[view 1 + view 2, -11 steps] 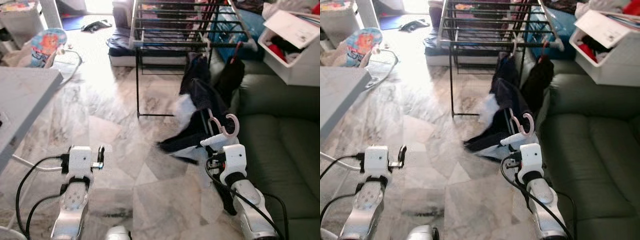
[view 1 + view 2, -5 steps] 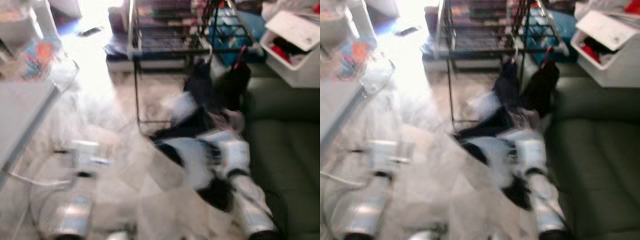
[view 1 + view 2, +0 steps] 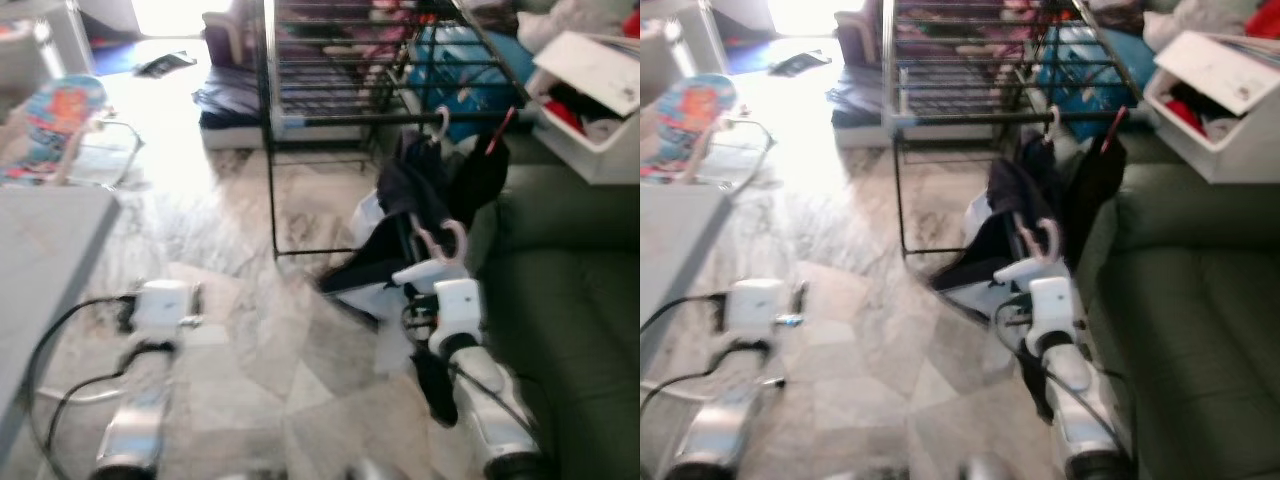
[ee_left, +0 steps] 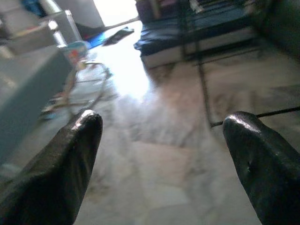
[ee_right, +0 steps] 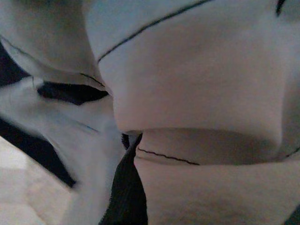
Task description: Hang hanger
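My right gripper (image 3: 426, 273) is shut on a pink hanger (image 3: 441, 240), whose hook stands up above the wrist. A dark and white garment (image 3: 362, 272) droops from the hanger toward the floor; its pale cloth (image 5: 187, 84) lies close against the right wrist camera. The black drying rack (image 3: 400, 120) stands just ahead. Its front bar is above and beyond the hook, and it carries two hangers with dark clothes (image 3: 470, 170). My left gripper (image 4: 164, 126) is open over the marble floor, its fingers (image 4: 70, 164) wide apart and empty.
A green sofa (image 3: 570, 300) runs along the right, close to my right arm. A white box (image 3: 600, 120) of clothes sits behind it. A grey table (image 3: 40, 260) is at the left, a baby bouncer (image 3: 60, 110) beyond it and a dark mattress (image 3: 230, 100) behind the rack.
The whole view has shifted and blurred as I moved; the rack now looks closer. The right gripper still holds the hanger and garment. The left arm stays low at the left.
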